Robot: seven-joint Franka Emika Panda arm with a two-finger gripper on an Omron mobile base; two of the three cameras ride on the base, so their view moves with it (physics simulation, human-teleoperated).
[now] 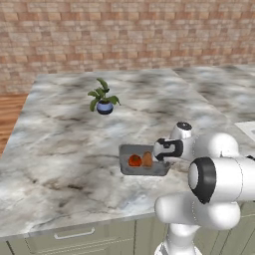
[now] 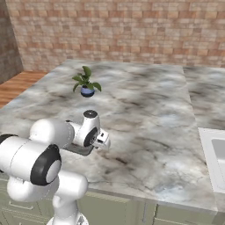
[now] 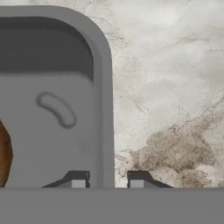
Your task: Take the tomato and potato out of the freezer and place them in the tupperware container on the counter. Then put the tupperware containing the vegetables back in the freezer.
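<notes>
The claw straddles the right-hand wall of the shallow grey rectangular tupperware container: one small dark fingertip sits inside the tray, the other outside over the stone, with the wall between them. The jaws stand narrow and close against that wall, but whether they are pressing on it I cannot tell.

In the left base view the claw hangs at the container's right end, low over the grey-white marbled stone bench. Inside the tray lie one round red-orange tomato and one brown oval potato, side by side and touching or nearly so, the potato nearer the claw. In the hand view, a brown edge of the potato shows at the left border, apart from the fingertips.

Further back on the bench, well apart from the tray, stands one small green leafy plant in a blue pot. Nothing stands between it and the tray. Pale green drawers with silver handles run below the bench front.

In the right base view the arm hides most of the tray. A white sink is set into the bench at the right edge.
</notes>
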